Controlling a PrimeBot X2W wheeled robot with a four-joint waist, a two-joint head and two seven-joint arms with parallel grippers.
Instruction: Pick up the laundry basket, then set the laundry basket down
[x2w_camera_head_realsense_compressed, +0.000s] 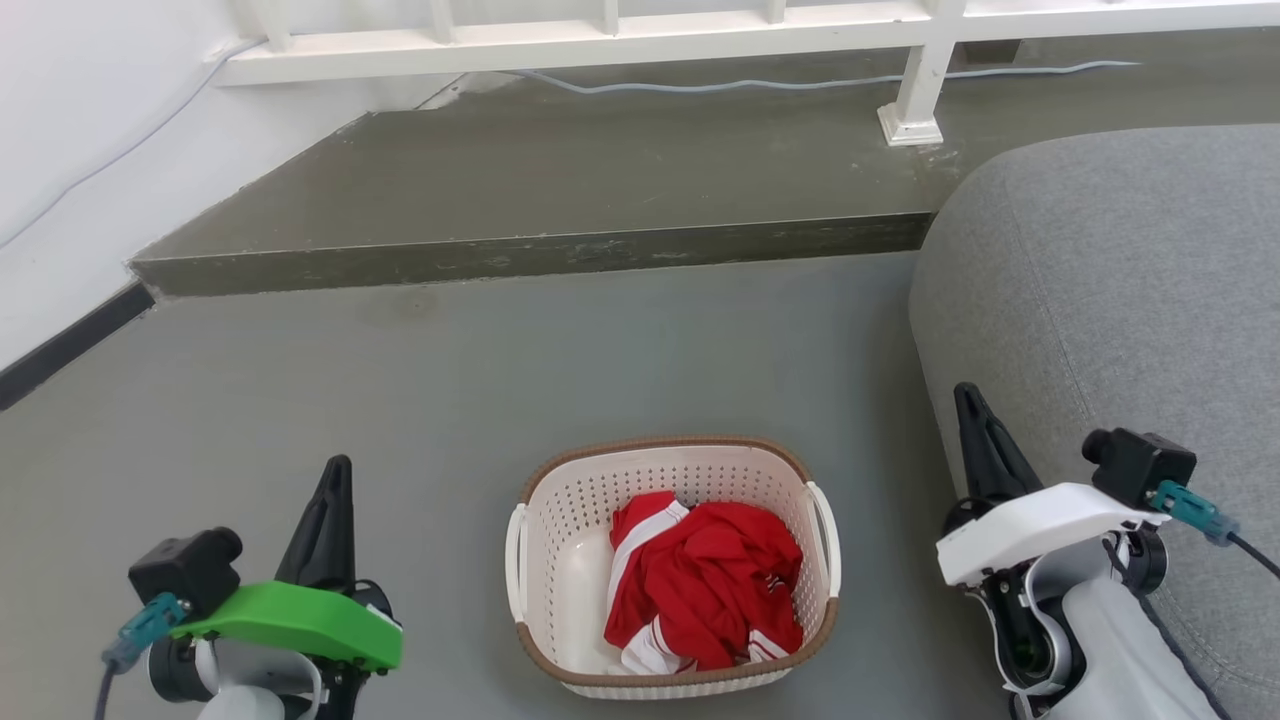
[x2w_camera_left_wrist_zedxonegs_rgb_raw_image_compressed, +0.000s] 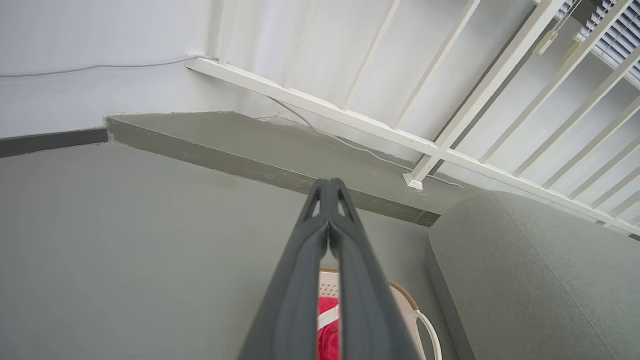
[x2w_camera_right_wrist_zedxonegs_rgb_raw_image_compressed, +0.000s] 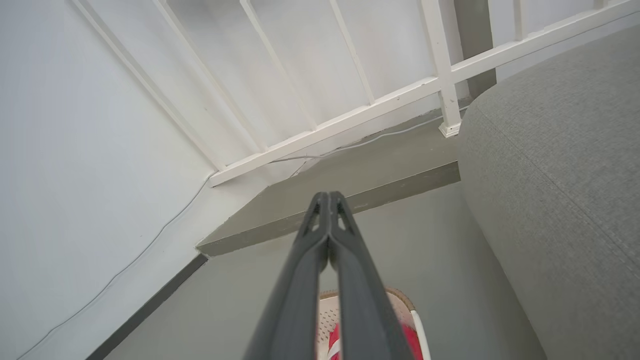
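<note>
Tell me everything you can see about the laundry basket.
The laundry basket is cream-white perforated plastic, rounded rectangular, with a brown woven-look rim and a white handle on each side. It stands upright on the grey floor, holding a crumpled red-and-white garment. The left gripper and right gripper flank it without touching.

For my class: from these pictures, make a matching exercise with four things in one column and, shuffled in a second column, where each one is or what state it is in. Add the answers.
Column one
1 laundry basket
2 red garment
3 left gripper
4 grey sofa

Column two
A shut, holding nothing
B inside the basket
C standing on the floor, handles free
D at the head view's right edge

Pairs: 1-C, 2-B, 3-A, 4-D
</note>
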